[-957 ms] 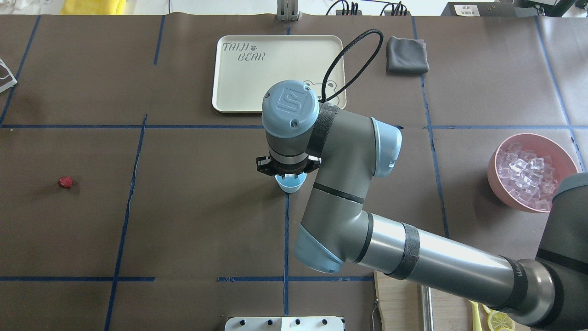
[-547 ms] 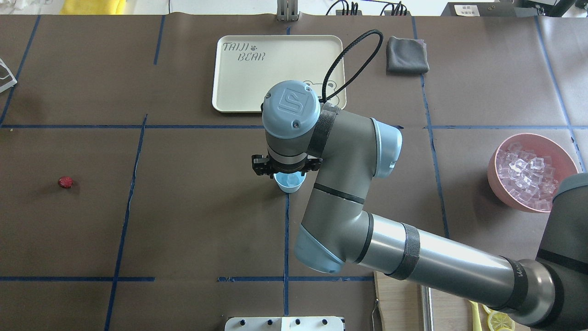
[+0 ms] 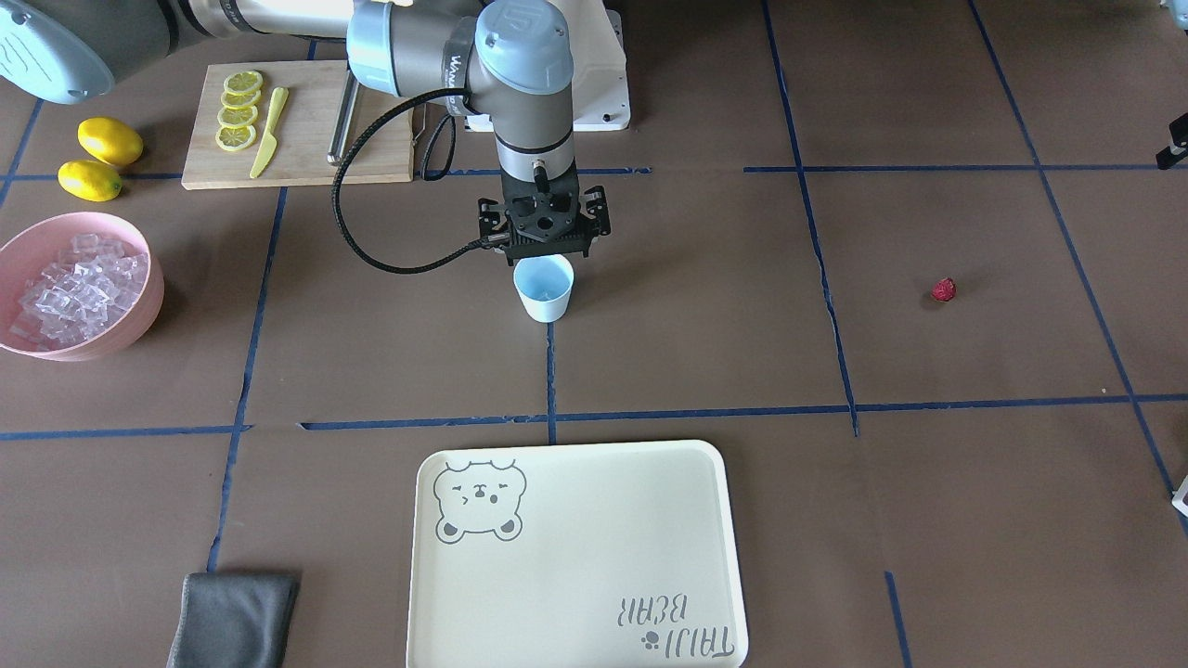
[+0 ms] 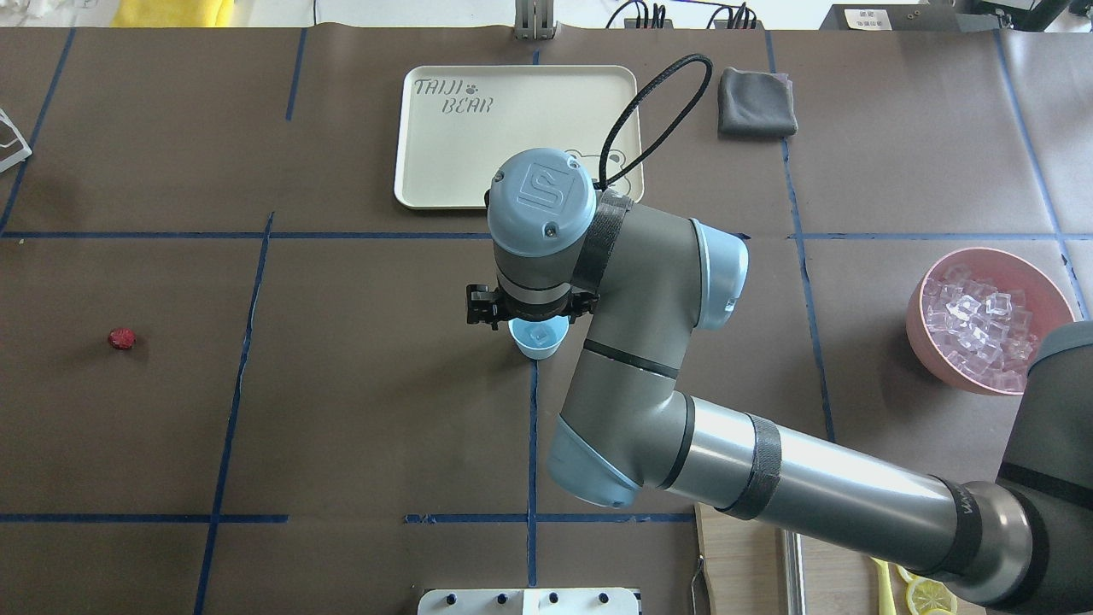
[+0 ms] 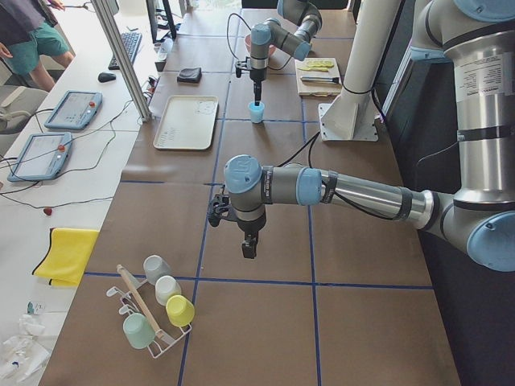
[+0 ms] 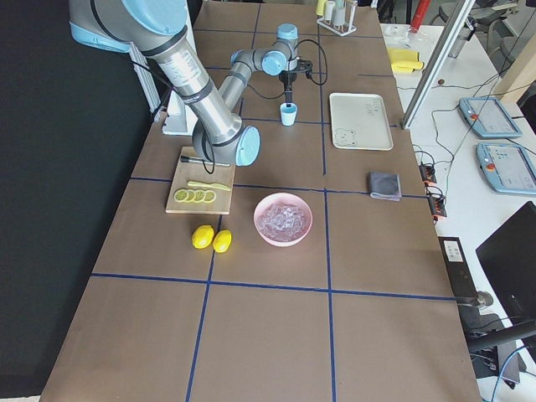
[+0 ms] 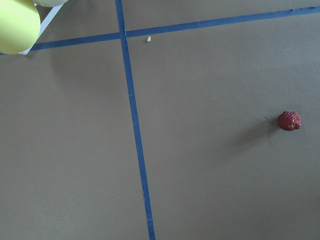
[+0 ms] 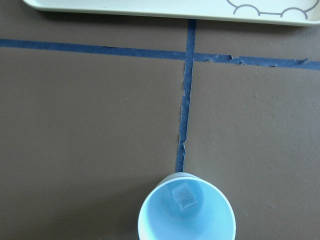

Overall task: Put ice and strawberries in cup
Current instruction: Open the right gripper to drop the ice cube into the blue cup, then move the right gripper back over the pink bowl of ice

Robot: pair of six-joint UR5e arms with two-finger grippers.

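Cup: upright mid-desk on a blue tape line; pale blue, likely light and easy to tip
Ice: one clear cube lies on the cup floor; the rest is heaped in the pink bowl, well apart on the robot's right
Right pincer: hangs straight over the cup mouth, linkage spread wide, nothing held
Left pincer: hovers over bare desk near the berry; wide or narrow, cannot tell
Strawberry: alone on the desk, far to the robot's left, well apart from the cup
Berry handling: probably soft, bumpy and light; take it from above across the fat middle, gently, or it bruises or rolls
Ice handling: hard, probably slick; grip two flat opposite faces
Stage: ice begun, berry not yet lifted
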